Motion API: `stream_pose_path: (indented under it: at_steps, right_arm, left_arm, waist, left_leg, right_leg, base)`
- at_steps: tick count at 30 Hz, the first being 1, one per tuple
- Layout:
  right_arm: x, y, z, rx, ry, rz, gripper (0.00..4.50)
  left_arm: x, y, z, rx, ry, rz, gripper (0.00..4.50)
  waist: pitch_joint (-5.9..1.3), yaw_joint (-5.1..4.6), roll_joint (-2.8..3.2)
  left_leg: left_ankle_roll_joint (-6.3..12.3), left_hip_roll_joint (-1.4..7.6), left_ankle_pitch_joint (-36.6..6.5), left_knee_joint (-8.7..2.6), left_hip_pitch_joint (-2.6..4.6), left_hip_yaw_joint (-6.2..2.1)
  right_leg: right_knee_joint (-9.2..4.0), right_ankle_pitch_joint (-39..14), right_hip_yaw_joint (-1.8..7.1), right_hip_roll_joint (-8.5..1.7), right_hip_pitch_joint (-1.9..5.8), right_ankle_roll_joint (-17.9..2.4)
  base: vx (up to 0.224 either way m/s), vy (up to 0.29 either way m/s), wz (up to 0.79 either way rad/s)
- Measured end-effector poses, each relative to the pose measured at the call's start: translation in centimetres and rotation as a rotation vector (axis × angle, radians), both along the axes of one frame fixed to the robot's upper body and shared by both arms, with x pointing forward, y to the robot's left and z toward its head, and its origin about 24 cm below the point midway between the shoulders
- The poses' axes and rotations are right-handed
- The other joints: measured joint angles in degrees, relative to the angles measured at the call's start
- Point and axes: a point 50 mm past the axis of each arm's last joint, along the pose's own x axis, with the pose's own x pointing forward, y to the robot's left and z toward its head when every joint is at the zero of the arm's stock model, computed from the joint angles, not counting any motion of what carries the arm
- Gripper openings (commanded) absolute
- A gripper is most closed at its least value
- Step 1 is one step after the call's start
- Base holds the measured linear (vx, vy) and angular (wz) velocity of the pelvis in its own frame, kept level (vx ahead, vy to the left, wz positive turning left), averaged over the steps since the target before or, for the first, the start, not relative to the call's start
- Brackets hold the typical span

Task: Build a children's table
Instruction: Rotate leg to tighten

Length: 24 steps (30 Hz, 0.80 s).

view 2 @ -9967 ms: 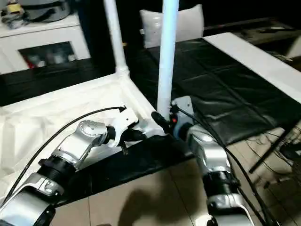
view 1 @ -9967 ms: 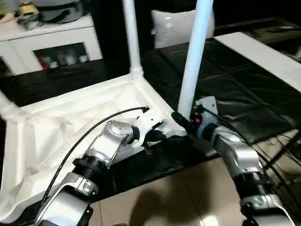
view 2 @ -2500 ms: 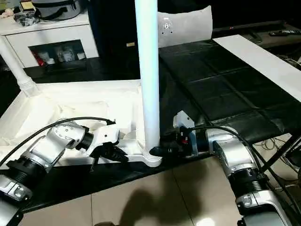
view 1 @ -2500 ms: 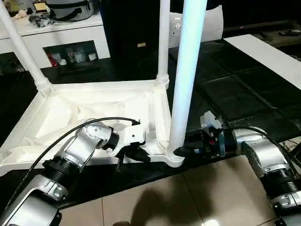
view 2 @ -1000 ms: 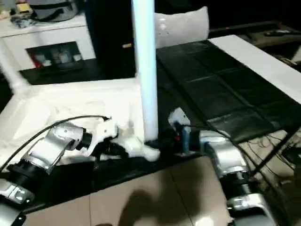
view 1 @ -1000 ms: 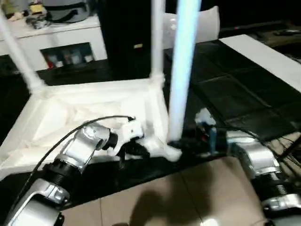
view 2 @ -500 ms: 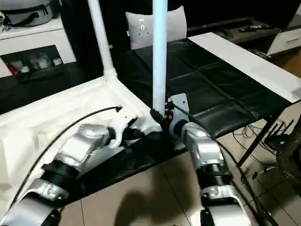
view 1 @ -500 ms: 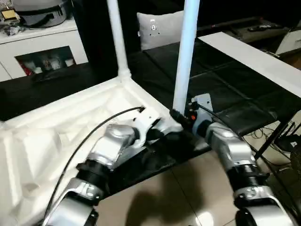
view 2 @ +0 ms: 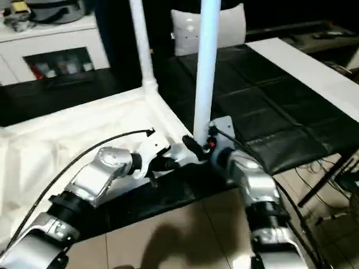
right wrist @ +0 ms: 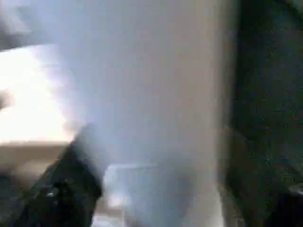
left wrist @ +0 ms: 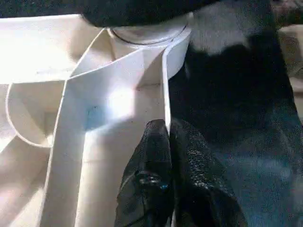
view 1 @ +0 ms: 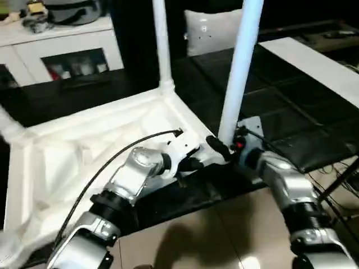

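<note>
The children's table lies upside down on a black mat, its ribbed white top (view 1: pixel 84 151) facing up. Three white legs stand in its corner sockets: the near right leg (view 1: pixel 238 73), a far one (view 1: pixel 161 39) and one at the left edge (view 1: pixel 8 130). My left gripper (view 1: pixel 193 164) is shut on the top's thin front rim (left wrist: pixel 165 94), just beside the near right corner socket. My right gripper (view 1: pixel 219 148) is at the foot of the near right leg (right wrist: pixel 156 94), open, its jaws on either side of it; one finger (right wrist: pixel 71 182) lies against the leg.
A white low cabinet (view 1: pixel 61 45) stands at the back left, and a white cushion (view 1: pixel 216 31) behind the legs. A white board (view 1: pixel 314 61) runs along the right side of the black mat (view 1: pixel 280 112). Tiled floor (view 1: pixel 213 235) lies in front, with cables (view 1: pixel 342 168) at the right.
The head camera has swung, so the whole picture shifted. My right gripper's jaws stand wider around the leg's foot than before. The left gripper keeps its hold on the rim.
</note>
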Motion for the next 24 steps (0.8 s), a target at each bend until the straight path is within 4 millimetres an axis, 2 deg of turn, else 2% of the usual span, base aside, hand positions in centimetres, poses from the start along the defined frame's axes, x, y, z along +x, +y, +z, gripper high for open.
stream_pose_path:
  at_steps: [3, 6, 9, 11, 17, 23, 24]
  right_arm:
    - [-1.4, -1.9, 0.4, -0.034, -0.003, 0.129, 4.32]
    - [-1.8, -2.6, 0.9, -0.051, -0.006, 0.198, 4.47]
    - [-2.0, -3.1, 1.2, -0.073, -0.013, 0.255, 4.47]
    - [-2.1, -3.4, 1.5, -0.087, -0.02, 0.29, 4.47]
    - [-2.6, -3.8, 2.3, -0.137, -0.029, 0.447, 4.47]
    - [-3.2, -2.9, 1.9, -0.141, 0.007, 0.581, 4.02]
    - [-3.4, -2.7, 1.7, -0.14, 0.015, 0.611, 3.83]
  left_arm:
    - [0.1, 1.0, 0.0, 0.018, -0.005, -0.039, 0.0]
    - [0.0, 1.9, -0.1, 0.04, 0.005, -0.086, 0.0]
    - [-0.3, 2.1, -0.1, 0.051, 0.01, -0.153, 0.0]
    - [-0.5, 2.3, 0.0, 0.058, 0.018, -0.195, 0.0]
    - [-1.1, 3.8, 0.2, 0.098, 0.04, -0.348, 0.0]
    - [-1.5, 4.0, 0.4, 0.115, 0.052, -0.427, 0.0]
    - [-1.6, 3.9, 0.4, 0.118, 0.053, -0.44, 0.0]
  waist:
    - [0.0, 0.19, 0.0]
    - [-0.02, 0.05, 0.03]
    - [-0.02, 0.24, 0.03]
    - [-0.02, 0.71, 0.03]
    - [-0.02, 1.3, 0.01]
    - [-0.02, 1.71, -0.01]
    - [-0.01, 1.82, -0.03]
  left_leg:
    - [0.0, 0.01, 0.0, 0.03, 0.02, -0.01]
    - [0.0, 0.05, 0.0, 0.02, 0.02, -0.02]
    - [0.0, 0.06, 0.0, 0.08, 0.1, -0.02]
    - [0.0, 0.06, 0.0, 0.14, 0.1, -0.02]
    - [0.01, 0.07, 0.0, 0.14, 0.05, 0.0]
    - [0.01, 0.07, 0.0, 0.16, 0.04, 0.0]
    - [0.01, 0.07, 0.0, 0.16, 0.04, 0.0]
  right_leg:
    - [0.03, 0.0, 0.01, 0.0, 0.03, 0.0]
    - [0.06, 0.0, -0.01, 0.01, 0.04, 0.0]
    - [0.05, 0.0, -0.01, 0.01, 0.06, 0.0]
    - [0.05, 0.0, 0.01, 0.0, 0.08, 0.0]
    - [0.06, 0.0, 0.01, 0.0, 0.08, 0.0]
    - [0.07, 0.0, 0.02, -0.01, 0.09, 0.0]
    - [0.08, 0.0, 0.02, -0.01, 0.09, 0.0]
  base:
    - [0.0, 0.0, 0.0]
    - [0.0, 0.0, 0.0]
    - [0.0, 0.0, 0.0]
    - [0.0, 0.0, 0.0]
    - [0.0, 0.0, 0.0]
    - [0.0, 0.0, 0.0]
    - [0.0, 0.0, 0.0]
